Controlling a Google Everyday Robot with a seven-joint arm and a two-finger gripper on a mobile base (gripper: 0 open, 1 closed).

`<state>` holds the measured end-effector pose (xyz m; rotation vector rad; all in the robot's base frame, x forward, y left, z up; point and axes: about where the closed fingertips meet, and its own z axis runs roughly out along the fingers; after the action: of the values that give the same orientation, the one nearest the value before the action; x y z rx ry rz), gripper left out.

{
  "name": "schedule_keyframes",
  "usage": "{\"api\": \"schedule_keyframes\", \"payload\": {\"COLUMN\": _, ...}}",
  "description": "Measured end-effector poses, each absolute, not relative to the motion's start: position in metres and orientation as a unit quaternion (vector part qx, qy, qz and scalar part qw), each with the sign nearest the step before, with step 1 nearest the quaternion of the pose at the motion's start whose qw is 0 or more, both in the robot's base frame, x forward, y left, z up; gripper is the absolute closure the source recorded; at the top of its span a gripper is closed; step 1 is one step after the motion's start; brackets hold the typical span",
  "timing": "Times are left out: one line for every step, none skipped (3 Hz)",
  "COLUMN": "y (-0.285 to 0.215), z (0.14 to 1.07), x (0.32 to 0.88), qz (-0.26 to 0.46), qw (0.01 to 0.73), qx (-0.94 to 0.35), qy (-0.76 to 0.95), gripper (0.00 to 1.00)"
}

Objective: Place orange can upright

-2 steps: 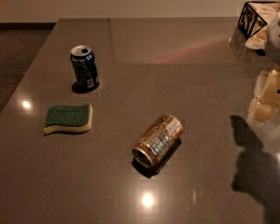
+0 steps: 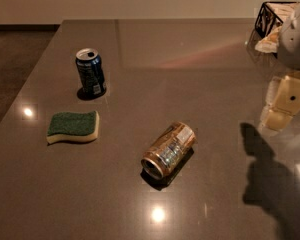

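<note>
The orange can [image 2: 168, 150] lies on its side near the middle of the dark grey table [image 2: 190, 74], its open end pointing toward the front left. It is shiny orange-gold with pale silvery patches. My gripper [image 2: 284, 104], cream-coloured under a white arm housing [image 2: 296, 34], hangs above the table at the right edge of the view. It is well to the right of the can, a little farther back, and holds nothing. Its shadow falls on the table at the lower right.
A dark blue can [image 2: 91, 74] stands upright at the back left. A green and yellow sponge [image 2: 73, 126] lies flat to the left of the orange can. A black wire basket [image 2: 272, 16] with something pale in it stands at the back right corner.
</note>
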<state>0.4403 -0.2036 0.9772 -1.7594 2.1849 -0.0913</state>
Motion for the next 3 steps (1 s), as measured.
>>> {"api": "schedule_keyframes", "payload": {"y": -0.166, "z": 0.966, "x": 0.444, "qz": -0.009, "qw": 0.166, "qx": -0.659, "qy": 0.733, "gripper": 0.0}}
{"api": "schedule_keyframes", "payload": {"y": -0.123, "z": 0.949, "x": 0.44, "qz": -0.001, "qw": 0.158, "qx": -0.721, "qy": 0.675, "gripper": 0.0}}
{"api": "schedule_keyframes", "payload": {"y": -0.089, "z": 0.927, "x": 0.431, "qz": -0.008, "qw": 0.146, "qx": -0.779, "qy": 0.61, "gripper": 0.0}}
